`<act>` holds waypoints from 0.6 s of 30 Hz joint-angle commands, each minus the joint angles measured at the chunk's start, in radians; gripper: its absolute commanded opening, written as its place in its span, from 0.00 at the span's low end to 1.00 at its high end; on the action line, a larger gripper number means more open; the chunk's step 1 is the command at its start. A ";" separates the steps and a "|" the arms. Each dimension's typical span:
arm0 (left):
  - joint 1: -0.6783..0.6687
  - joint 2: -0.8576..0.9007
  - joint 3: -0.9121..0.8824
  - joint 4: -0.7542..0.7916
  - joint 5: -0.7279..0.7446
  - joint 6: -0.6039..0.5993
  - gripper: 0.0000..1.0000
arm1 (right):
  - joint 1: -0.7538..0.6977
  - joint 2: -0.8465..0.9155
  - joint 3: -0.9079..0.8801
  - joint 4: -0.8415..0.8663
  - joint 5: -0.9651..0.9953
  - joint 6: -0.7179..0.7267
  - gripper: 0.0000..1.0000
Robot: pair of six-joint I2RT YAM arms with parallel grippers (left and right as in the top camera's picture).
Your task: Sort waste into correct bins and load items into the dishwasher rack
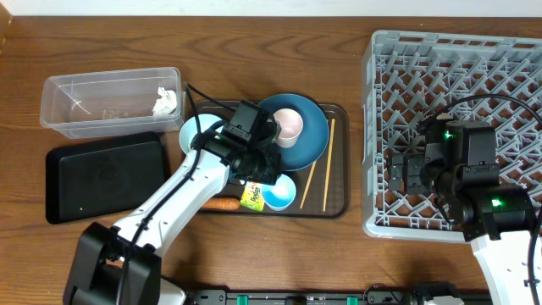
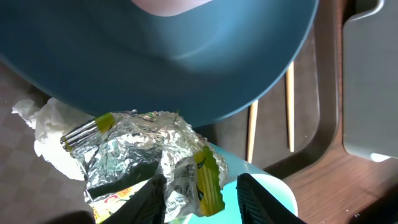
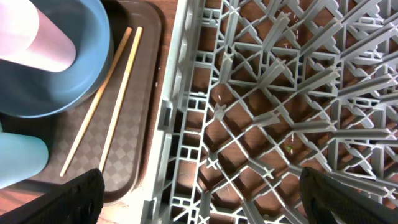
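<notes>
At a wooden tabletop, the left arm reaches over a dark brown serving tray. Its left pincer is parted, with a crumpled yellow-green wrapper lying partly between the fingers; no pinch on the foil is visible. The wrapper sits at the near edge of the dark blue plate, touching a pale blue cup, with a white paper wad just beside it in the left wrist view. A pink cup stands on the plate, a bowl shows behind the arm, and the chopsticks lie side by side on the tray's right part. An orange carrot stick rests at the tray's front edge.

To the left, the clear tub holds another wad at its right end; the black tray lies just in front of it.

On the right, the right pincer hangs spread wide and released over the left edge of the grey dishwasher rack, gripping nothing.
</notes>
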 commanded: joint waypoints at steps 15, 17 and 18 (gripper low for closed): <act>0.021 0.020 -0.004 0.037 -0.096 0.009 0.06 | 0.016 -0.003 0.019 -0.014 -0.003 0.010 0.99; 0.031 0.006 -0.004 0.032 -0.096 0.009 0.06 | 0.016 -0.003 0.019 -0.015 -0.003 0.010 0.99; 0.033 0.001 -0.004 0.030 -0.095 0.009 0.06 | 0.016 -0.003 0.019 -0.015 -0.003 0.010 0.99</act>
